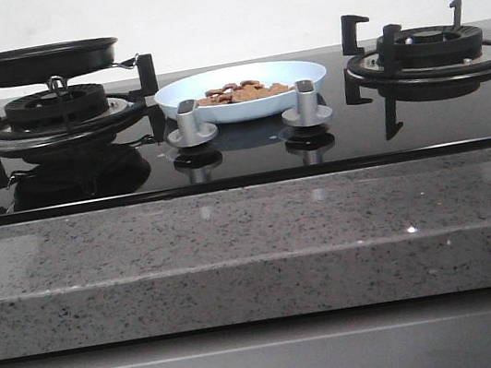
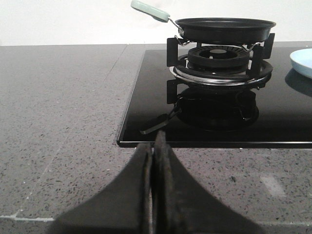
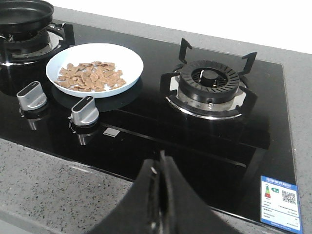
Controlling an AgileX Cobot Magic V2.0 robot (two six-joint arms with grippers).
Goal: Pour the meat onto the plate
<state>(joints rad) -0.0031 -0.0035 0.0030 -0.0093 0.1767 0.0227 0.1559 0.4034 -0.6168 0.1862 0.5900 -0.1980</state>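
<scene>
Front view: one black frying pan on left burner; one pale-blue round plate between two burners, holding many orange-brown meat chips; two silver knobs. Left fingers closed, empty; right fingers likewise, above speckled counter.

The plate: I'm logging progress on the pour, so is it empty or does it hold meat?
Holding meat. The plate carries a spread of orange-brown meat pieces across its middle, seen in the right wrist and front views.
</scene>
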